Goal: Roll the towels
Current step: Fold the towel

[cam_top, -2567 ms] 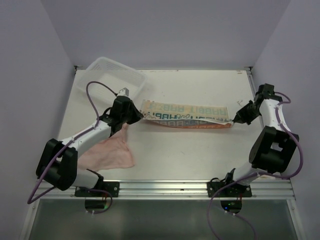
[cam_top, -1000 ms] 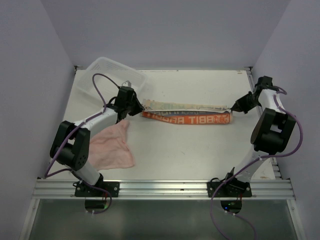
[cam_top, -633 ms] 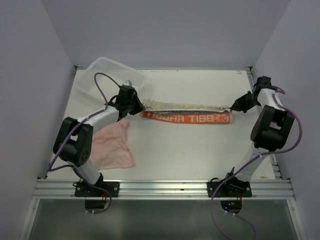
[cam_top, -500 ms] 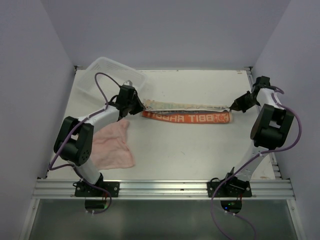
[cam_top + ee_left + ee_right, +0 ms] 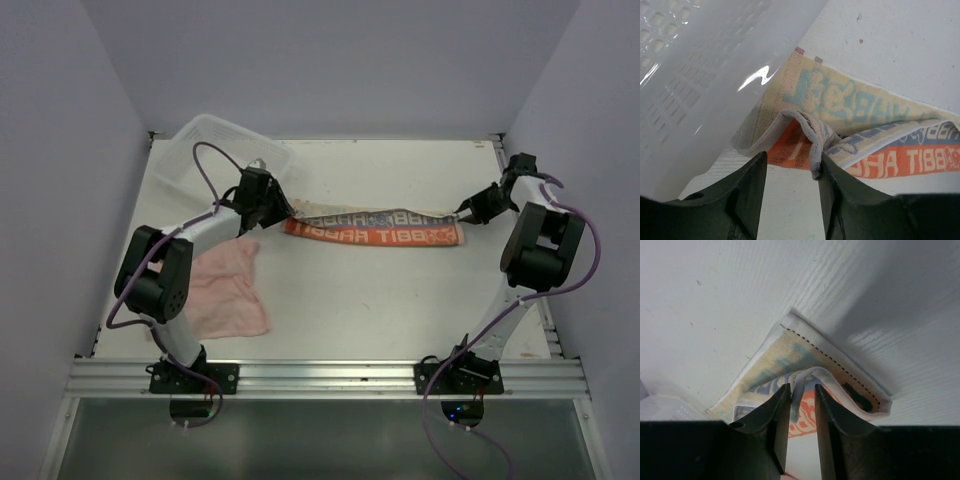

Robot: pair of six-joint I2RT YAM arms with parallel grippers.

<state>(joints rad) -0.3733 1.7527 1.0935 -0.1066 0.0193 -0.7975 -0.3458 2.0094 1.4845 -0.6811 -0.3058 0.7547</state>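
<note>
At the lower left of the top view, we saw the pink towel (image 5: 225,295) lying loosely crumpled and flat on the surface (image 5: 400,310), partly under the left arm. The white mesh basket (image 5: 215,150) sat in the upper left corner. Just right of it, the left end effector (image 5: 283,207) was at the left end of the printed towel (image 5: 375,228), its fingers (image 5: 747,195) spread, with a raised fold of cloth between them leaning on one finger (that end also touched the basket's wall). The printed towel lay as a long, narrow folded band across the middle of the surface, orange edge nearest the arms. At its right end, the right end effector (image 5: 465,212) had its fingers (image 5: 777,420) narrowly apart with the white hem between the tips; we could not tell whether they gripped it.
</note>
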